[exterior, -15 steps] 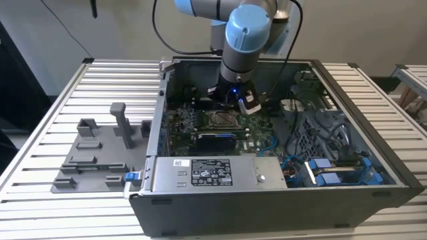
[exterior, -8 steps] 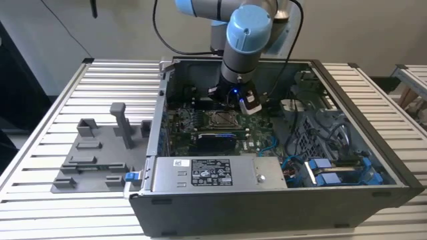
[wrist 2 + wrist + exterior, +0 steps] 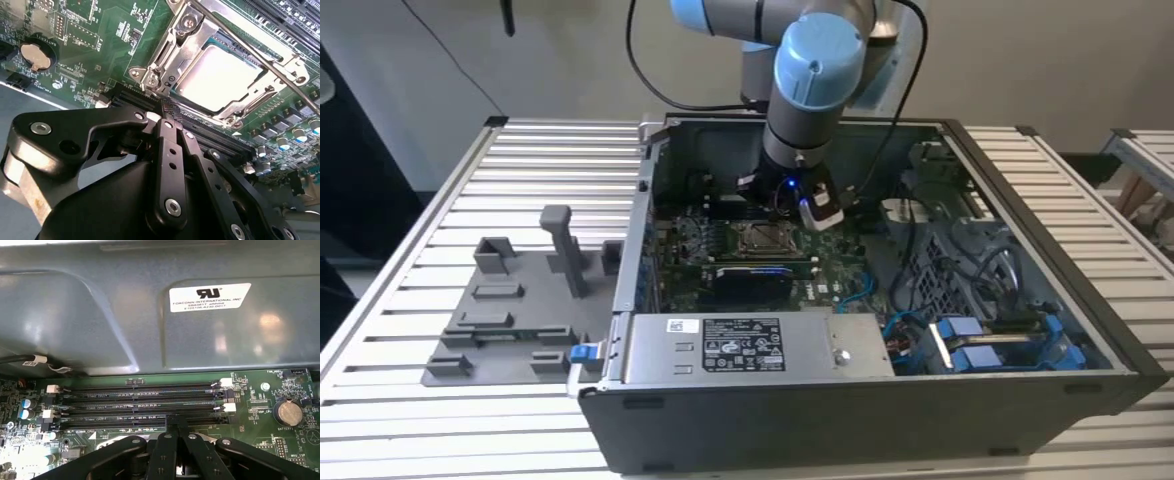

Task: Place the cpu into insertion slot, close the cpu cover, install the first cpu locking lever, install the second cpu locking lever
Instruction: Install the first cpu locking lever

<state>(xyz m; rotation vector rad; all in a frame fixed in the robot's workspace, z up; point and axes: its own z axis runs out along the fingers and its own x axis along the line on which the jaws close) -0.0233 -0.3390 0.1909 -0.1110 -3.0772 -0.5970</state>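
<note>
In the exterior view, the arm is reaching into the open computer case [image 3: 854,410], and the gripper [image 3: 798,208] is hanging just beside the socket [image 3: 758,237] near the board's middle. In the second wrist view, the chip [image 3: 220,70] is sitting in the socket with the cover [image 3: 172,42] lying over it. A lever rod [image 3: 260,57] is crossing above, seemingly not latched yet, and the jaws are pressing together on nothing. In the first wrist view, the gripper [image 3: 175,422] is hovering by the memory slots [image 3: 140,400].

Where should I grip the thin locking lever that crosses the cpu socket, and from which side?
Grip the locking lever on its straight bare stretch beside the cpu cover, probably from above, with the jaws straddling it crosswise. It is a thin rod running along the cover's edge, so a pinch across it looks surest.
</note>
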